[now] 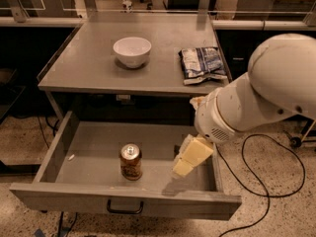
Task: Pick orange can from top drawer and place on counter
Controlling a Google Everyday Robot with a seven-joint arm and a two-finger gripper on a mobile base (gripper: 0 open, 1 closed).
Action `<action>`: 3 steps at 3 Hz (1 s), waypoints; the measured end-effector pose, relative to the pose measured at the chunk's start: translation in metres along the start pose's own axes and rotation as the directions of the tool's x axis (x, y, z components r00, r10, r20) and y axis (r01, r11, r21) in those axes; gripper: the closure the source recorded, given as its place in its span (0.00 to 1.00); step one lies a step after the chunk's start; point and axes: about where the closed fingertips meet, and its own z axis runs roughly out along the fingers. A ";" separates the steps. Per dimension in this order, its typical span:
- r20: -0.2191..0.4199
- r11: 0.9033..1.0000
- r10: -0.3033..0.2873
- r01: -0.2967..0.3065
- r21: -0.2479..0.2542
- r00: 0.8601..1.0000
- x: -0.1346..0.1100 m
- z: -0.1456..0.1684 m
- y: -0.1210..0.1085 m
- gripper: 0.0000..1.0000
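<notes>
The orange can (131,161) stands upright in the middle of the open top drawer (123,200), near its front. Its silver top faces up. My gripper (183,163) hangs inside the drawer at its right side, about a hand's width to the right of the can and not touching it. Its pale yellow fingers (195,152) point down and left towards the drawer floor. The counter (89,63) lies above and behind the drawer.
A white bowl (132,51) sits on the counter at centre. A crumpled chip bag (202,63) lies on the counter's right side. My white arm (261,98) fills the right. A black cable (261,181) loops on the floor at right.
</notes>
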 end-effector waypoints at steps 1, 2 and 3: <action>0.015 1.000 -0.001 0.001 0.023 1.000 -0.004 0.001 -0.005 0.00; 0.064 1.000 0.001 -0.002 0.015 0.998 -0.005 0.011 0.001 0.00; 0.107 0.999 0.003 -0.008 0.046 0.994 -0.011 0.041 0.001 0.00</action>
